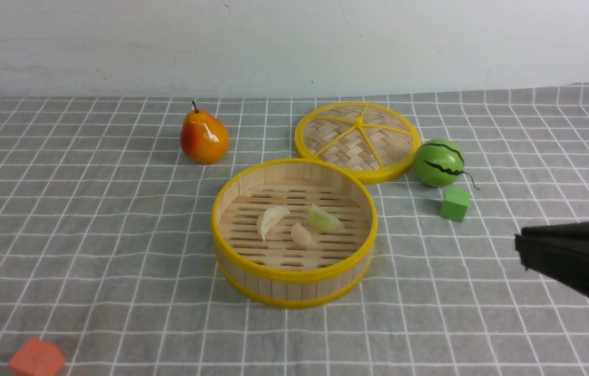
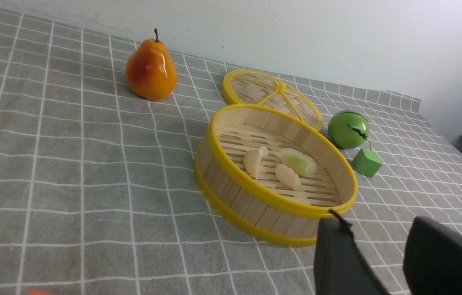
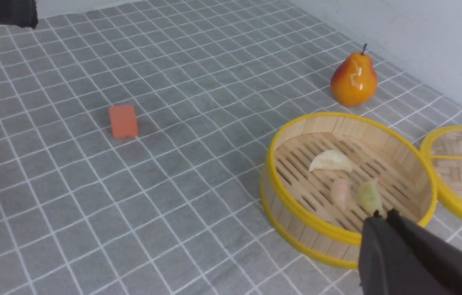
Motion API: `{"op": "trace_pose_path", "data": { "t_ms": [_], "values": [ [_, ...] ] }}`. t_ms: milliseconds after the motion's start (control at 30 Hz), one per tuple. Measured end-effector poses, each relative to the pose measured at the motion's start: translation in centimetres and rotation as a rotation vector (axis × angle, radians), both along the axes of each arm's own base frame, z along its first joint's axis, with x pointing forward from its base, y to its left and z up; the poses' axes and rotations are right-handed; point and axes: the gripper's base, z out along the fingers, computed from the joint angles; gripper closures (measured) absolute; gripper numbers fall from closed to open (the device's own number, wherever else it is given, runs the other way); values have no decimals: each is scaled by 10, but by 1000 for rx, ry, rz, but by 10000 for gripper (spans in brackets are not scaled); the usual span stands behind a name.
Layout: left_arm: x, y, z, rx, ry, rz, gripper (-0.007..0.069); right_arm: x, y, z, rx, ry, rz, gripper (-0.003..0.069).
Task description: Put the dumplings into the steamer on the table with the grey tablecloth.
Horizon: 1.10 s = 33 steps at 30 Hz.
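The steamer stands mid-table on the grey tablecloth. All three dumplings lie on its slatted floor: whitish, pinkish and pale green. The left wrist view shows them too: whitish, pinkish, green. My left gripper is partly open, well above the table and to the near left of the basket. My right gripper hangs right of the steamer, shut and empty. In the right wrist view its tips appear in front of the steamer's rim.
A pear stands behind the steamer to the left. The woven lid lies flat just behind it. A small watermelon ball and a green cube sit to the right. An orange block rests at the near left.
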Motion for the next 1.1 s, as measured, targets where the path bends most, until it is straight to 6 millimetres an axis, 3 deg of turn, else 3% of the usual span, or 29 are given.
{"op": "trace_pose_path", "data": {
  "t_ms": [100, 233, 433, 633, 833, 1100],
  "values": [
    [0, 0, 0, 0, 0, 0, 387, -4, -6, -3, 48, -22, -54, 680],
    [0, 0, 0, 0, 0, 0, 387, -11, -31, -42, 150, -116, -257, 680],
    [0, 0, 0, 0, 0, 0, 387, -28, -67, -125, 280, -93, -583, 680],
    [0, 0, 0, 0, 0, 0, 387, -44, -88, -171, 313, -97, -855, 680],
    [0, 0, 0, 0, 0, 0, 387, -47, -96, -188, 255, -42, -1001, 680],
    [0, 0, 0, 1, 1, 0, 387, -49, -95, -197, 162, 35, -973, 680]
  ]
}}
